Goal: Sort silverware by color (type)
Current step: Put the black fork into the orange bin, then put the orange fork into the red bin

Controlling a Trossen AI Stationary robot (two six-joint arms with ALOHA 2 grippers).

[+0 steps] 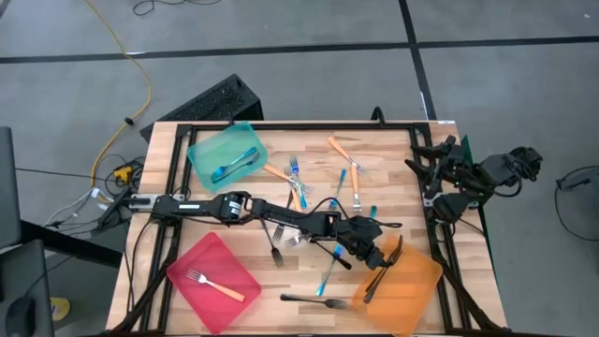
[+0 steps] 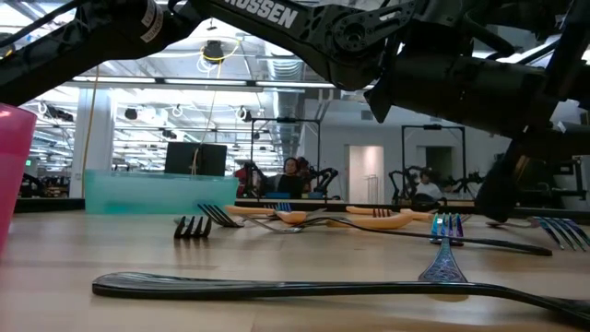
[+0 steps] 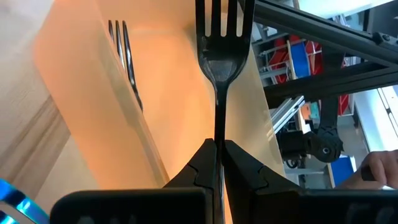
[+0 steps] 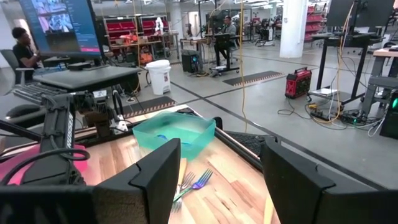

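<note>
The left claw (image 3: 219,163) is dark, pinching an all-black fork (image 3: 220,43). Trays are translucent teal (image 1: 226,155), red (image 1: 213,271) and orange (image 1: 404,283). The worktop (image 1: 309,281) is pale striped wood.

Three trays (image 1: 227,150); two arms (image 1: 281,217)

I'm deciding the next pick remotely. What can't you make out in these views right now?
- Orange tray, high view: the left pincer and its black fork cover part of it, so its fork count is unclear.
- Teal tray, high view: blue forks inside too small to count.
- Low view: the nearest black fork runs off the right edge.
</note>
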